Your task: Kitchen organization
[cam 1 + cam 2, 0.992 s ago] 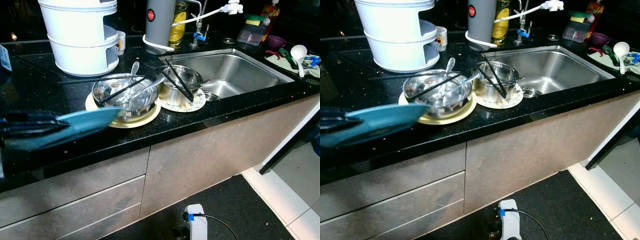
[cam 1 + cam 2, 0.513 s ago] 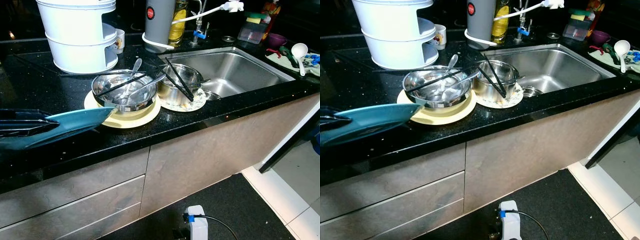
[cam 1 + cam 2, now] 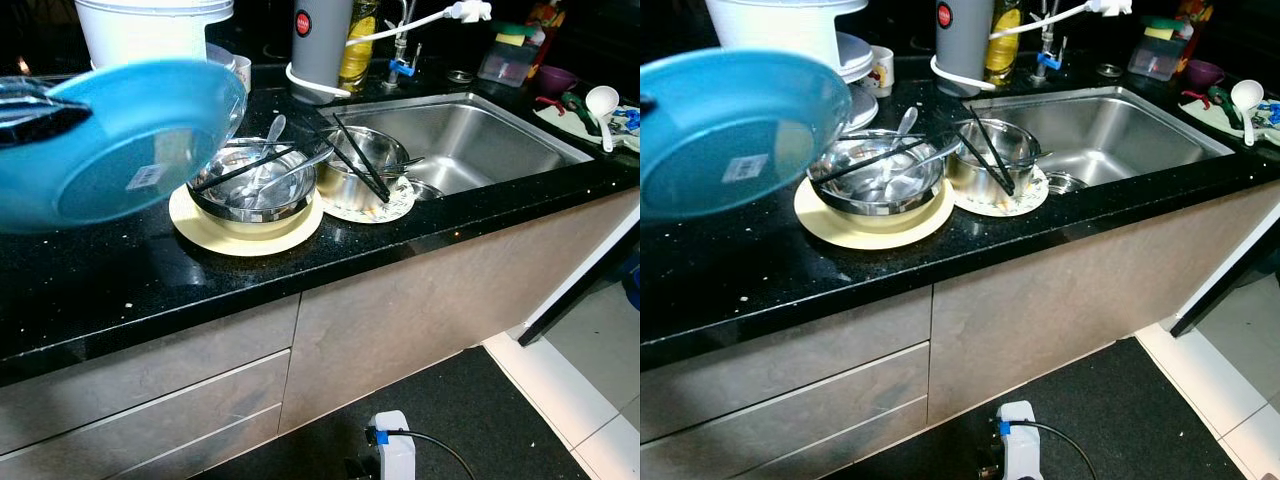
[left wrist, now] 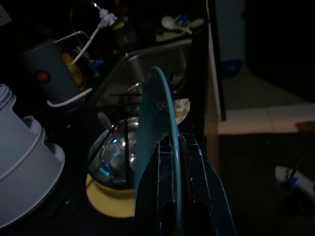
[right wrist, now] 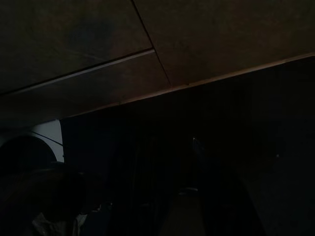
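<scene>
Blue plate [image 3: 120, 140] lifted, tilted; left tool [image 4: 172, 147] clamps rim.

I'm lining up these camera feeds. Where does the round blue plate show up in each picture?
Left eye view: the round blue plate is upper left, tilted, its labelled underside toward the camera, held by the left pincer.
Right eye view: upper left, same tilt.
Left wrist view: centre, seen edge-on, clamped between the black fingers.
Right wrist view: too dark to tell.
Shared landmark: the steel bowl on the round yellow plate.
</scene>
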Motion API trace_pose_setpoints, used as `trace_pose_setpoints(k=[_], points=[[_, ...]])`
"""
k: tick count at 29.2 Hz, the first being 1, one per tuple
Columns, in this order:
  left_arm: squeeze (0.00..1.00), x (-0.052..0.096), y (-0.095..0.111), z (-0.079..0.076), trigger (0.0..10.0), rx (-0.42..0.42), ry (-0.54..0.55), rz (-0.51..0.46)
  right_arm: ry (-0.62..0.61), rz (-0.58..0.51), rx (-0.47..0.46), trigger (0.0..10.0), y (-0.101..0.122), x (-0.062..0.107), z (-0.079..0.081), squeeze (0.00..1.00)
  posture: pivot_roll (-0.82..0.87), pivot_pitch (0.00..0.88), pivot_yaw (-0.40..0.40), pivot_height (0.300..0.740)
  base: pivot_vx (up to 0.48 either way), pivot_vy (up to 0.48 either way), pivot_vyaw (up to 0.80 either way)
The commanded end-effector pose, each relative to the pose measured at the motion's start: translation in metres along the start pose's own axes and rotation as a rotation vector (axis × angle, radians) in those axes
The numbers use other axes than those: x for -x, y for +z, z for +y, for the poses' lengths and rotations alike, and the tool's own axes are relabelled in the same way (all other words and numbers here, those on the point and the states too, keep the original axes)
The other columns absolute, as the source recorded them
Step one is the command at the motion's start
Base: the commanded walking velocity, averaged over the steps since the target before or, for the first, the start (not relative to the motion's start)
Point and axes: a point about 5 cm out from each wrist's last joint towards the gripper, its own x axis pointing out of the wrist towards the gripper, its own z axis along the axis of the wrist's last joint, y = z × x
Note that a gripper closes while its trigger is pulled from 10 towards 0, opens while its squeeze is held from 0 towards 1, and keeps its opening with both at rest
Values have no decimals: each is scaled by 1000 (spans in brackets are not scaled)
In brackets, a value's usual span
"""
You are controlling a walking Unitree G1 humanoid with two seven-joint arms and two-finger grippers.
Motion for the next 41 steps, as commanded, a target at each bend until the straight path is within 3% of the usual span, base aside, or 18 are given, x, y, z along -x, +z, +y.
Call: trace_pose_setpoints(k=[1,2,4,5,6,10,13,16,18,20,25,27,29,33,41], points=[[0,0,2,1,0,18,-8,-43,-11,24,-8,10000,-7,3,-2,0,40,175,-93,740,0,0,0],[0,1,3,2,0,30,-8,-59,-12,24,-8,10000,-7,3,-2,0,40,175,-93,740,0,0,0],[0,6,5,8,0,135,-14,-203,-12,24,-8,10000,-7,3,-2,0,39,176,-92,740,0,0,0],[0,6,5,8,0,135,-14,-203,-12,24,-8,10000,-7,3,-2,0,39,176,-92,740,0,0,0],[0,12,3,12,0,211,-4,-285,-13,24,-8,10000,-7,3,-2,0,38,175,-92,740,0,0,0],[0,15,-1,14,0,275,4,-336,-13,24,-9,10000,-7,3,-2,0,37,174,-89,740,0,0,0],[0,13,-8,12,0,369,-26,-398,-14,24,-8,10000,-7,3,-2,0,36,172,-88,740,0,0,0],[0,12,-14,8,0,412,-50,-402,-14,24,-8,10000,-8,3,-2,0,34,170,-87,740,0,0,0],[0,5,-31,-2,0,506,-75,-399,-14,25,-8,10000,-8,3,-2,0,34,170,-87,740,0,0,0],[0,0,-38,-7,0,550,-98,-401,-13,25,-7,10000,-7,3,-2,0,34,170,-87,740,0,0,0],[0,-5,-55,-20,0,624,-144,-357,-11,24,-7,10000,-8,3,-2,0,35,165,-86,740,0,0,0],[0,-7,-72,-33,0,688,-185,-266,-12,23,-8,10000,-7,3,-1,0,35,166,-85,740,0,0,0],[0,-8,-77,-36,0,709,-198,-249,-13,23,-9,10000,-7,3,-1,0,35,167,-85,740,0,0,0],[0,-30,-94,-56,0,778,-249,-206,-15,22,-11,10000,-7,3,-1,0,33,169,-82,740,0,0,0],[0,-52,-115,-90,0,789,-320,-2,-16,22,-12,10000,-7,3,-1,0,33,173,-83,740,0,0,0]])
